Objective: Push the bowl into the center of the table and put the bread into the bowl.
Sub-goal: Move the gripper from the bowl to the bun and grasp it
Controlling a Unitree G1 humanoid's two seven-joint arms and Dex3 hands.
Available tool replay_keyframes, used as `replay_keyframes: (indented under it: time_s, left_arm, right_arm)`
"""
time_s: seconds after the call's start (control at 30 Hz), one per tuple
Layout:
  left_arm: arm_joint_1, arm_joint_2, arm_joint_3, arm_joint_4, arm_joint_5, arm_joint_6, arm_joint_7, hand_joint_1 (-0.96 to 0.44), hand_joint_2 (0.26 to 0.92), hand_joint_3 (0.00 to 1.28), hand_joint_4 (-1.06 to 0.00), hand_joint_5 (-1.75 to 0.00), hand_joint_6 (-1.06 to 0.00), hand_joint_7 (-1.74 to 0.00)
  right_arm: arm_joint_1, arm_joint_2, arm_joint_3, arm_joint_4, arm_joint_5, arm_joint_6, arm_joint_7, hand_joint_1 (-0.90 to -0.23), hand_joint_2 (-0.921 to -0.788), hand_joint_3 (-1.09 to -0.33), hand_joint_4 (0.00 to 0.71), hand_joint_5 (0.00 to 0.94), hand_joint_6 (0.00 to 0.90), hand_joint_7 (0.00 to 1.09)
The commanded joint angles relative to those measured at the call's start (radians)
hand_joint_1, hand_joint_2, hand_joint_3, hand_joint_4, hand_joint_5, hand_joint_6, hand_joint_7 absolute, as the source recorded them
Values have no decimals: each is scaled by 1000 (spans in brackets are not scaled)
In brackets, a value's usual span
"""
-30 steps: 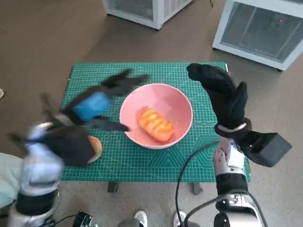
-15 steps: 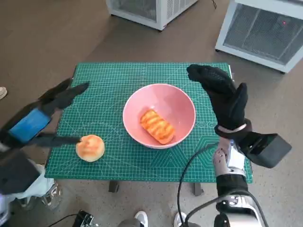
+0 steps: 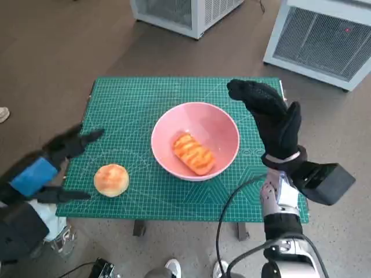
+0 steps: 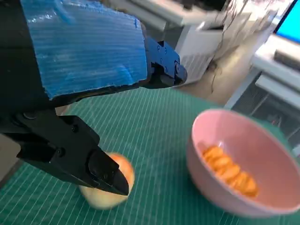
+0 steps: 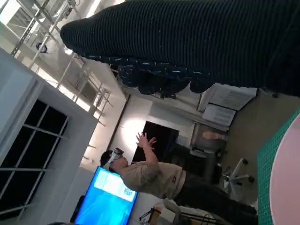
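A pink bowl [image 3: 195,121] stands near the middle of the green mat [image 3: 133,98] with an orange striped bread [image 3: 193,153] lying in it. The left wrist view shows the same bowl [image 4: 243,187] and bread [image 4: 229,169]. A round bun [image 3: 111,179] lies on the mat near the front left, also seen as the bun [image 4: 107,199] in the left wrist view. My left hand [image 3: 40,168] hovers off the mat's left edge, fingers spread, holding nothing. My right hand [image 3: 269,116] is raised beside the bowl's right rim, fingers apart and empty.
White cabinets with grilles stand beyond the table at the back [image 3: 185,11] and back right [image 3: 324,37]. A person [image 5: 150,176] with raised hands appears in the right wrist view. A shoe tip [image 3: 3,114] shows at the far left.
My left hand has drawn back from beside the bowl to the mat's front left edge, uncovering the round bun. The right hand has stayed in place.
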Motion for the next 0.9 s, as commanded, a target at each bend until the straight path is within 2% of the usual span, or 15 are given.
replay_keyframes:
  time_s: [0.03,0.4,0.67,0.9]
  left_arm:
    - [11,-8,-53,6,9,5,10,-108,737,0,-127,-10,-336,-24]
    - [-34,-16,-187,119,67,28,46,-18,744,3,-133,-4,-348,-16]
    - [-68,-52,-311,231,229,10,174,8,748,4,-180,-18,-389,-26]
    - [-104,-76,-388,314,332,44,230,43,766,12,-239,-24,-448,-36]
  right_arm:
    - [17,3,3,21,1,9,8,-702,-921,-731,212,1,0,647]
    - [18,-4,9,20,-4,14,6,-697,-921,-733,212,1,-1,648]
    - [23,-10,13,17,-7,16,5,-703,-921,-732,212,1,-1,630]
    - [26,-11,14,14,-6,17,7,-704,-921,-730,213,1,-1,628]
